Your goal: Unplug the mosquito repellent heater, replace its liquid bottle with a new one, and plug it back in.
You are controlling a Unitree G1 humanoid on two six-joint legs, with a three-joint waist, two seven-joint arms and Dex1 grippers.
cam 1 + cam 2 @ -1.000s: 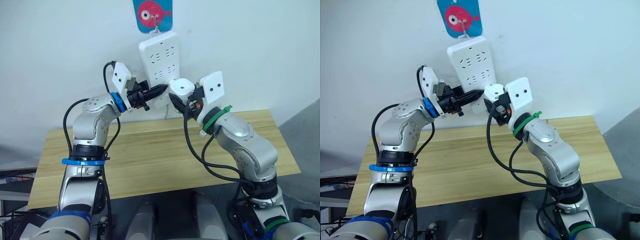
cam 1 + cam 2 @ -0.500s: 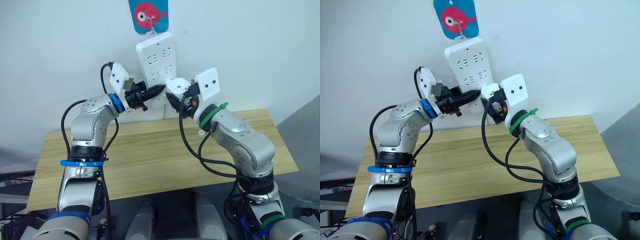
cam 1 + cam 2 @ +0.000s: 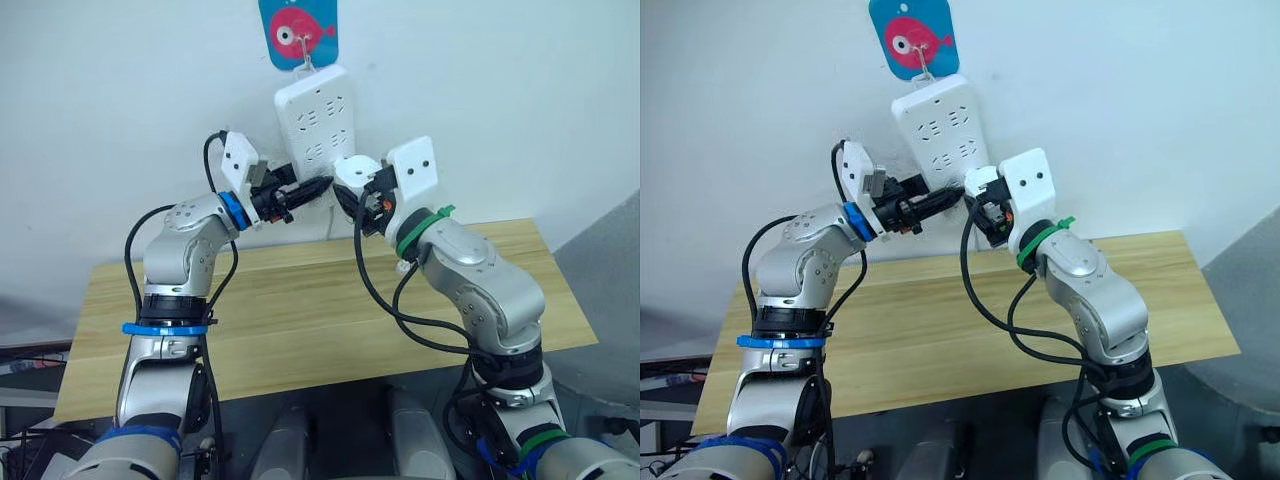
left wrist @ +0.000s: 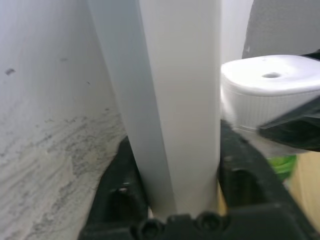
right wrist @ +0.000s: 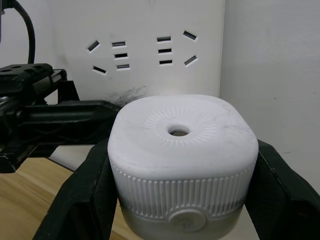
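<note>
We see the right fingers (image 5: 80,195) clamped on the mosquito repellent heater (image 5: 181,155), held up against the lower part of the wall-hung power strip (image 3: 316,115). The left fingers (image 4: 120,195) grip the strip's lower edge, above the table (image 3: 300,300).

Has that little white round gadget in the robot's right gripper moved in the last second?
No. The mosquito repellent heater, held in the right gripper, has stayed in place at the lower end of the power strip hanging on the wall.
</note>
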